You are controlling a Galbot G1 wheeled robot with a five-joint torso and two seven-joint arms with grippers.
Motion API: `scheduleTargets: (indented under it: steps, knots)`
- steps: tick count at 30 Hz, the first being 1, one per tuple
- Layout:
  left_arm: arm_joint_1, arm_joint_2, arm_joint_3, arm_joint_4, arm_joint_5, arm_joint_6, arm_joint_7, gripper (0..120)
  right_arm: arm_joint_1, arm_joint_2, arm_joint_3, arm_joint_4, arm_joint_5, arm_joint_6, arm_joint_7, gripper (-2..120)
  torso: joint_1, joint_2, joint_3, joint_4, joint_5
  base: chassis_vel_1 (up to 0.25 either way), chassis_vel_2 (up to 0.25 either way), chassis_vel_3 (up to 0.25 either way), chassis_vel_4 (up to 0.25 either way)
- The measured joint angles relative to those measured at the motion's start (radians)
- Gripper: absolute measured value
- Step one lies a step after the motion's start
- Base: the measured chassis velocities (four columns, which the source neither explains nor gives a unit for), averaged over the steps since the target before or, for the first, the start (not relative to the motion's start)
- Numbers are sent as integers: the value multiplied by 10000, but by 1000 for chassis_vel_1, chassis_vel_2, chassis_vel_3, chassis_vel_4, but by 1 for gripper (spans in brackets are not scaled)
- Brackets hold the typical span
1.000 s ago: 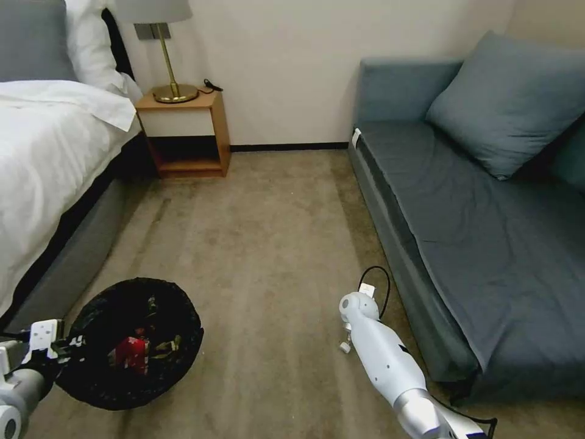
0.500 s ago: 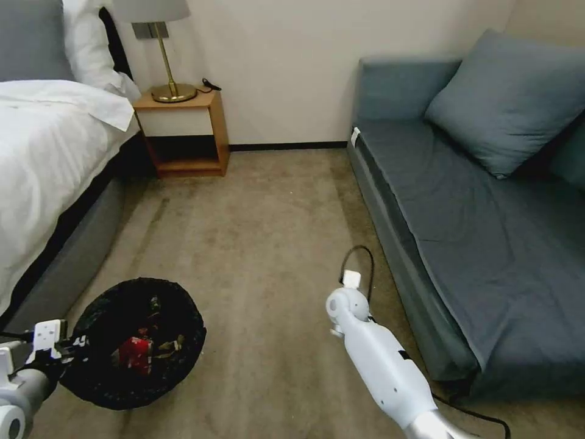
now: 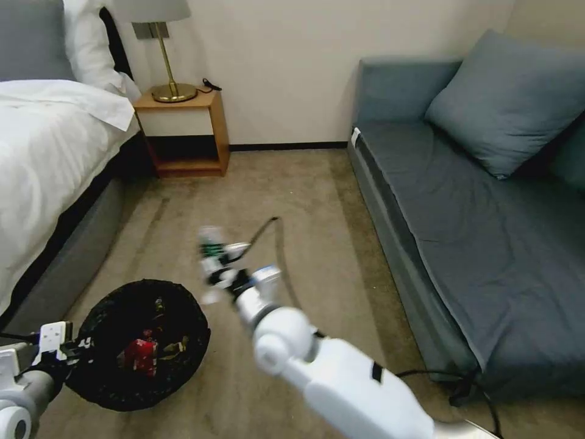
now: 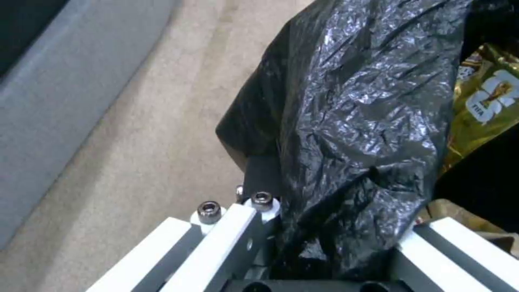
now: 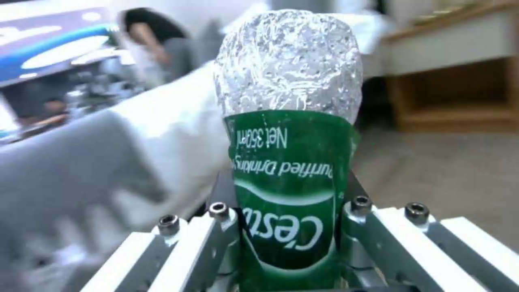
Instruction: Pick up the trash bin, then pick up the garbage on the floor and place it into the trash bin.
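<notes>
The trash bin [image 3: 103,317], lined with a crinkly black bag, is at the lower left of the head view. My left gripper [image 3: 66,350] is shut on its near rim, and black bag plastic [image 4: 357,121] is pinched between the fingers. Inside the bin lie a red packet [image 3: 139,355] and a gold wrapper [image 4: 486,105]. My right gripper [image 3: 220,271] is just beyond the bin's far right rim, above the carpet. It is shut on a small clear bottle [image 5: 292,182] with a green label, which looks blurred in the head view [image 3: 210,251].
A bed [image 3: 42,152] runs along the left, with a wooden nightstand [image 3: 183,131] and a brass lamp [image 3: 164,55] at the back. A blue-grey sofa [image 3: 481,213] fills the right. Open carpet [image 3: 274,195] lies between them. A black cable [image 3: 277,244] trails from the right wrist.
My right arm has swung left from beside the sofa to the bin's far rim, carrying the bottle. The bin and my left gripper have barely moved.
</notes>
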Motion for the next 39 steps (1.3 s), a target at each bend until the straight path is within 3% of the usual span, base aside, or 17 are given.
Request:
scheduleTargets:
  steps: [7,17,21,28,33,37,39]
  knots:
    - [66,-17,-71,-84,-52,0,-4,3,8,655,-534,-690,-515,213,-279,27,0,0,0,-3,0,0,0,0,0]
    - [77,-50,-60,-230,-100,0,-4,3,-91,690,-740,-878,-765,24,-184,62,0,0,0,-3,1,0,0,0,0]
    - [74,-55,-51,-265,-123,0,-4,3,-145,644,-695,-914,-1087,-134,-161,82,0,-1,0,-3,1,0,0,0,0]
    - [12,-106,-5,-316,-256,0,-65,3,-454,369,-189,-558,-1293,-244,-124,99,0,0,0,-2,4,0,0,0,0]
    - [-67,-90,-191,6,-1175,0,-495,3,-1508,-693,1163,720,-1865,-322,-197,100,0,0,0,-1,8,0,0,0,0]
    - [-186,21,-489,738,-2282,0,-1007,3,-3305,-2575,3294,2697,-2248,-279,-581,100,0,0,0,-6,6,0,0,0,0]
    - [-244,65,-523,895,-2473,1,-1095,3,-3730,-2855,3828,3001,-2372,-241,-638,100,0,0,0,0,7,0,0,0,0]
